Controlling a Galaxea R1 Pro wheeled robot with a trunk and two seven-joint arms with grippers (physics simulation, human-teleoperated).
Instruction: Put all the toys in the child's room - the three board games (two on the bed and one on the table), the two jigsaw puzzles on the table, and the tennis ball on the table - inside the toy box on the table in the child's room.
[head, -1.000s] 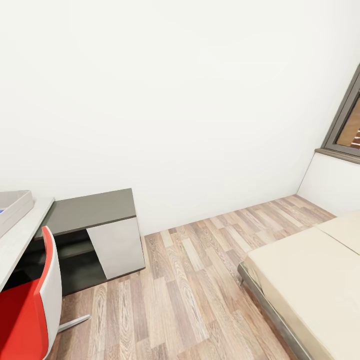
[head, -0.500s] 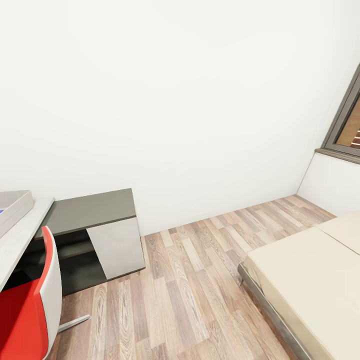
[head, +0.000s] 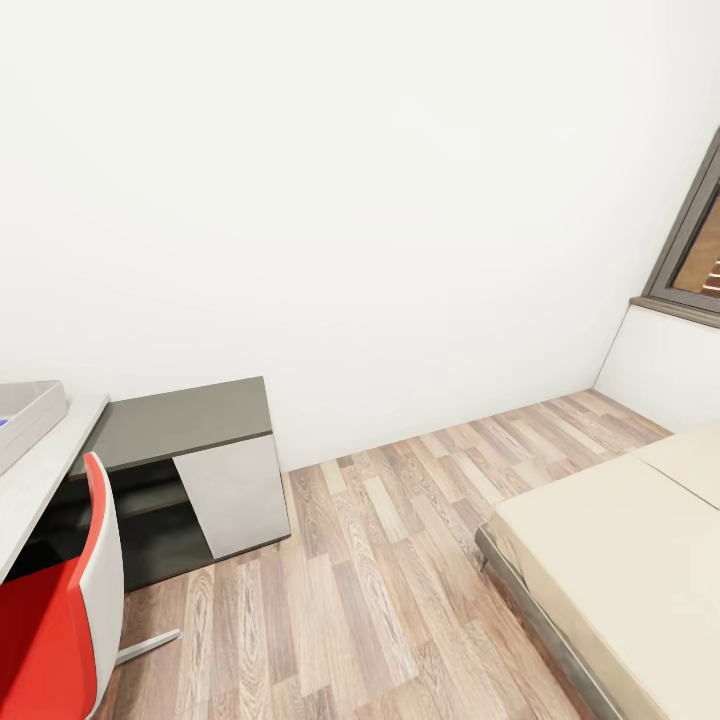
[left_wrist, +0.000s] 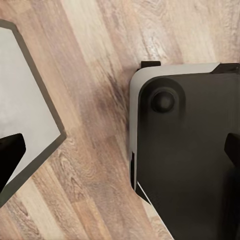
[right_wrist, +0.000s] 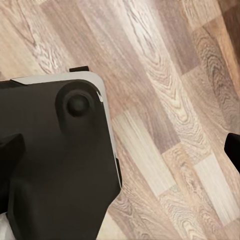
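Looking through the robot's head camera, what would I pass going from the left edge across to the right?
Toy box on the table → red chair → dark grey cabinet → open wood-plank floor → bed → window frame at the far right.

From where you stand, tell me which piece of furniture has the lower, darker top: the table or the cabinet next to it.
The dark grey cabinet. Its top sits below the light grey table, which carries the toy box at the picture's left edge.

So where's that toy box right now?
In the head view the toy box peeks in at the far left edge, sitting on the table, just beyond the red chair and beside the dark cabinet.
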